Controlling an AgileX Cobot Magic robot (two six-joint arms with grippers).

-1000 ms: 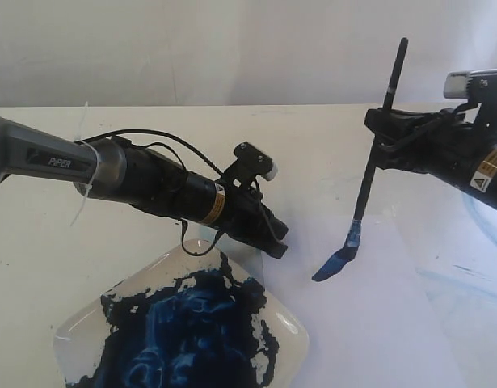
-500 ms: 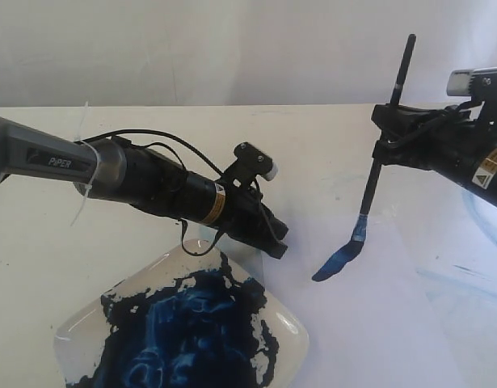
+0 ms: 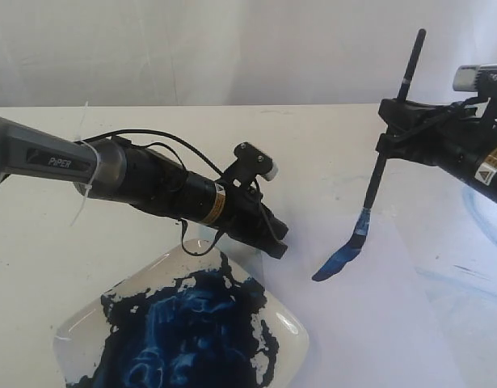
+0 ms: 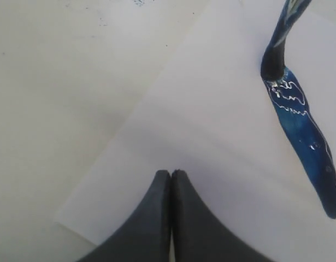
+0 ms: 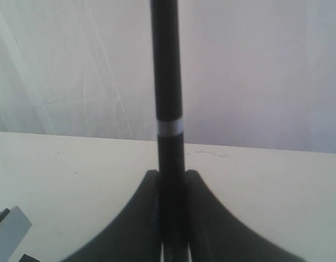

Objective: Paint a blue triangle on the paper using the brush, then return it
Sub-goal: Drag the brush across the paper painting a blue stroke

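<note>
Clamping the brush (image 5: 166, 82), right fingers (image 5: 129, 224) hide its mid-handle.

Tabletop (image 3: 38, 259) with paper (image 3: 369, 323) and paint dish (image 3: 70, 331)

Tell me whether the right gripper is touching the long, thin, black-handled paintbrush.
Touching. The right wrist view shows the right gripper closed on the thin black-handled paintbrush, its jaws pressed against both sides of the handle with no gap.

Brush (image 3: 374, 186): black handle, silver band, bristles streaked mid-blue. Paper (image 3: 377, 323): white, faint lilac tint. Paint dish (image 3: 77, 322): translucent white, swirled dark blue. Counter (image 3: 38, 242): cream.
</note>
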